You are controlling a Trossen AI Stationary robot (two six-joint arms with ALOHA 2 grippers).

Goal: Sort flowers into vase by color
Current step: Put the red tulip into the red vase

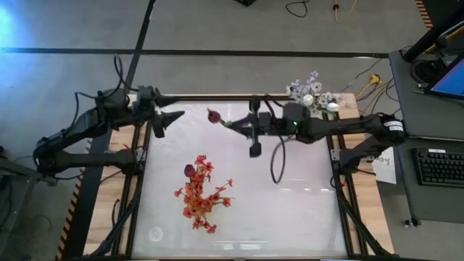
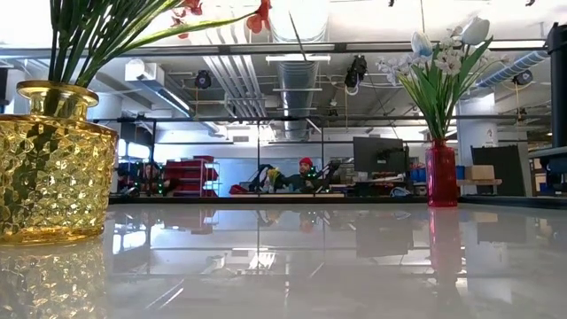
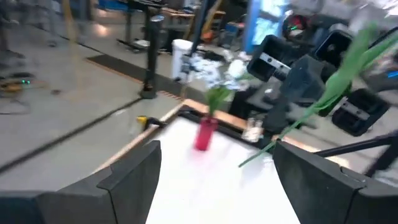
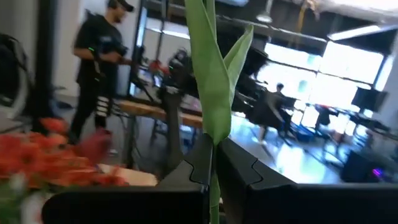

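- Closest to the low camera, at the table's near edge, I see a yellow glass vase [image 2: 53, 164] holding green stems and red-orange blossoms [image 1: 201, 190]; from above that bunch spreads over the white table [image 1: 290, 217], and a dark maroon bud [image 1: 189, 170] shows at its upper-left edge.
- No brand, label or writing is readable to me in any view.
- Over the middle of the table's far half, my right gripper [image 1: 233, 126] is clenched on a green stem [image 4: 210, 93]; the right wrist view shows the stem and its leaf pinched between the two dark fingers [image 4: 186, 171].
- That right arm reaches in from the right edge of the table, stretched nearly level toward the left, wrist forward.
- Its maroon tulip [image 1: 213, 115] lies with its long axis roughly left to right, bud pointing left and slightly toward the far edge, just beyond the fingertips.
- Opposite it, my left gripper [image 1: 172, 116] hangs released, jaws wide apart and holding nothing, aimed right toward the tulip bud; the two are near but apart.
- That left arm is bent at the elbow over the table's left rail.
- At the far right corner stands a red vase [image 2: 440, 173] with white and pale blossoms [image 1: 310, 90], upright.
- Beyond the table, people show in the room, blurred.
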